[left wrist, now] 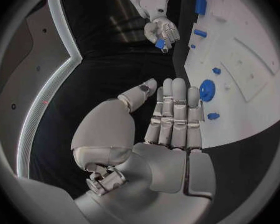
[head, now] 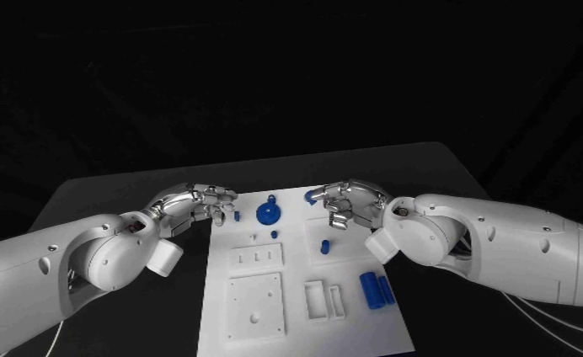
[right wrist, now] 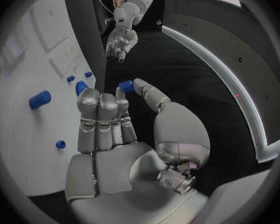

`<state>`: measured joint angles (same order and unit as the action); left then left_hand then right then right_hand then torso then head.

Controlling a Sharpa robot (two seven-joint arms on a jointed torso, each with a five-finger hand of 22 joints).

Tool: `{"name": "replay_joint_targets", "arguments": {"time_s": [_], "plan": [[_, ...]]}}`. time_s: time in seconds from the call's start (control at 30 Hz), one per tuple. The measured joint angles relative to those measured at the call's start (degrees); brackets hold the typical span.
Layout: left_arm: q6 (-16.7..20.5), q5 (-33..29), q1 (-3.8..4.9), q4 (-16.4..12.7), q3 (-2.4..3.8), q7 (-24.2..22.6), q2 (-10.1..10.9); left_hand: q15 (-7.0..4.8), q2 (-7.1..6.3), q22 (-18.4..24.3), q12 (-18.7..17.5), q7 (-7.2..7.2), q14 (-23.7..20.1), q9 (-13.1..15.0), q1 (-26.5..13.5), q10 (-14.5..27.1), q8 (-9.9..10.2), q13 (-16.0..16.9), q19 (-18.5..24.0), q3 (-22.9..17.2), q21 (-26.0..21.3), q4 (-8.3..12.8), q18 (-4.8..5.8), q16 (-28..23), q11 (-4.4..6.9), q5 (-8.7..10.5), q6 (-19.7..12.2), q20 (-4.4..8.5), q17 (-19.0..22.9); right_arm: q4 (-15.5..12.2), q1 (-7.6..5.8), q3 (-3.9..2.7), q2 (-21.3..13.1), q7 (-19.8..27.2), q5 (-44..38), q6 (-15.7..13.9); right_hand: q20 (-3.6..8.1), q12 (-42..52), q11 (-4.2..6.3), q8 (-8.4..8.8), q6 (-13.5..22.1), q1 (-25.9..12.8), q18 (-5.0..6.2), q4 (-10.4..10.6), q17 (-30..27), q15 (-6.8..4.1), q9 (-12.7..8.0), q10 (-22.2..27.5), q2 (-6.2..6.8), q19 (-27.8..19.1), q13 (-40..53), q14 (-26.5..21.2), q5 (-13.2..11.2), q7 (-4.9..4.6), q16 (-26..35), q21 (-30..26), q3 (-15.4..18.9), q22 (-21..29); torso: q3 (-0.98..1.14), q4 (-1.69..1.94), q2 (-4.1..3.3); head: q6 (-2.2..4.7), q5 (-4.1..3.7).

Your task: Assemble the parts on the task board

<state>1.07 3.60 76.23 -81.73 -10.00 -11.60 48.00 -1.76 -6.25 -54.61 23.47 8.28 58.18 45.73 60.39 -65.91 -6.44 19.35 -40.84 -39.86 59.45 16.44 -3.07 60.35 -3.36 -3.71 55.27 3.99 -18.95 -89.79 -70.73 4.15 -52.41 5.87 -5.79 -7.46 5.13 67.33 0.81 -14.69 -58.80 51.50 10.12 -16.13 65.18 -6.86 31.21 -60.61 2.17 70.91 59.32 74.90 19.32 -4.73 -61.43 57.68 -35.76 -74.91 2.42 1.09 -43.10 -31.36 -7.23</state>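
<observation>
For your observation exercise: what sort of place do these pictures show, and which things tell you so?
Probably a robotics lab test bench: a black table under a dark backdrop, a white task board carrying small blue parts, and the silver right hand pinching one.

Task board (head: 304, 306): white, matt, looks like smooth plastic w/ shallow recesses. Blue parts, e.g. round disc (head: 269, 208) and the cylinder pair (head: 376, 289): plain plastic look, smooth, slight sheen. Left hand (head: 195, 203) and right hand (head: 350, 202): silver metal look, polished, glossy highlights. Arm shells (head: 486, 239): white glossy plastic. Table (head: 146, 180): black, matt, no glare.
</observation>
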Motion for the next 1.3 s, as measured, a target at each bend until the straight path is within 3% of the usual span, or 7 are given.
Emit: {"name": "replay_joint_targets", "arguments": {"time_s": [0.33, 0.53, 0.9, 1.3], "plan": [[0.0, 0.0, 0.01, -0.1, 0.0, 0.1, -0.3, 0.0, 0.0, 0.0, 0.0, 0.0, 0.0, 0.0, 0.0, 0.0, 0.0, 0.0, 0.0, 0.0, 0.0, 0.0, 0.0, 0.0, 0.0, 0.0, 0.0, 0.0, 0.0, -1.8, 0.0, -0.01, 1.3, 0.5, 7.5, -1.9, -0.01, 0.0, -0.21, -0.11, 0.1, -0.5, 0.0, -0.1, 0.1, 0.03, -0.2, 0.2, -0.45, 0.0, 0.1, 0.0, -0.7, -0.08, 0.0, 0.0, 1.0, 0.0, 0.05, 0.0, 0.05, -1.46, 0.51], [0.0, 0.0, 0.01, -0.1, -0.02, 0.1, -0.3, 0.0, 0.0, 0.0, 0.0, 0.0, 0.0, 0.0, 0.0, 0.0, 0.0, 0.0, 0.0, 0.0, 0.0, 0.0, 0.0, 0.0, 0.0, 0.0, 0.0, 0.0, -0.1, -2.6, -0.02, -0.02, 1.2, 0.8, 8.7, -4.4, -0.01, 0.0, -0.21, -0.11, 0.1, -0.5, 0.0, -0.1, 0.1, 0.06, -0.4, 0.2, -0.45, 0.0, 0.1, 0.0, -0.7, -0.08, 0.0, 0.0, 1.0, 0.0, 0.02, -0.04, 0.08, -1.96, 0.52], [0.0, 0.0, 0.01, 0.0, -0.04, 0.2, -0.5, 0.0, 0.0, 0.0, 0.0, 0.0, 0.0, 0.0, 0.0, 0.0, 0.0, 0.0, 0.0, 0.0, 0.0, 0.0, 0.0, 0.0, 0.0, 0.0, 0.0, 0.0, -0.1, -3.1, -0.06, -0.08, 2.0, 0.8, 9.4, -6.7, 0.09, -0.1, -0.21, -0.12, 0.1, -0.5, 0.0, 0.0, 0.1, 0.1, -0.4, 0.2, -0.44, -0.3, 0.1, -0.1, -0.7, -0.08, -0.2, 0.0, 1.2, 0.0, 0.07, -0.01, 0.07, -2.02, 0.96], [0.0, 0.0, 0.01, 0.0, -0.05, 0.3, -0.5, 0.0, 0.0, 0.0, 0.0, -0.01, 0.0, 0.0, 0.0, 0.0, 0.0, 0.1, 0.0, 0.2, 0.0, -0.2, 0.0, -0.2, 0.0, 0.0, 0.0, 0.0, -0.1, -3.1, -0.07, -0.18, 2.2, 0.8, 9.4, -6.8, 0.08, -0.1, -0.21, -0.14, 0.1, -0.5, 0.0, 0.0, 0.1, 0.1, -0.4, 0.2, -0.43, -0.3, 0.1, -0.1, -0.7, -0.09, -0.2, 0.0, 1.6, 0.0, 0.09, -0.01, 0.06, -2.01, 1.09]]}}
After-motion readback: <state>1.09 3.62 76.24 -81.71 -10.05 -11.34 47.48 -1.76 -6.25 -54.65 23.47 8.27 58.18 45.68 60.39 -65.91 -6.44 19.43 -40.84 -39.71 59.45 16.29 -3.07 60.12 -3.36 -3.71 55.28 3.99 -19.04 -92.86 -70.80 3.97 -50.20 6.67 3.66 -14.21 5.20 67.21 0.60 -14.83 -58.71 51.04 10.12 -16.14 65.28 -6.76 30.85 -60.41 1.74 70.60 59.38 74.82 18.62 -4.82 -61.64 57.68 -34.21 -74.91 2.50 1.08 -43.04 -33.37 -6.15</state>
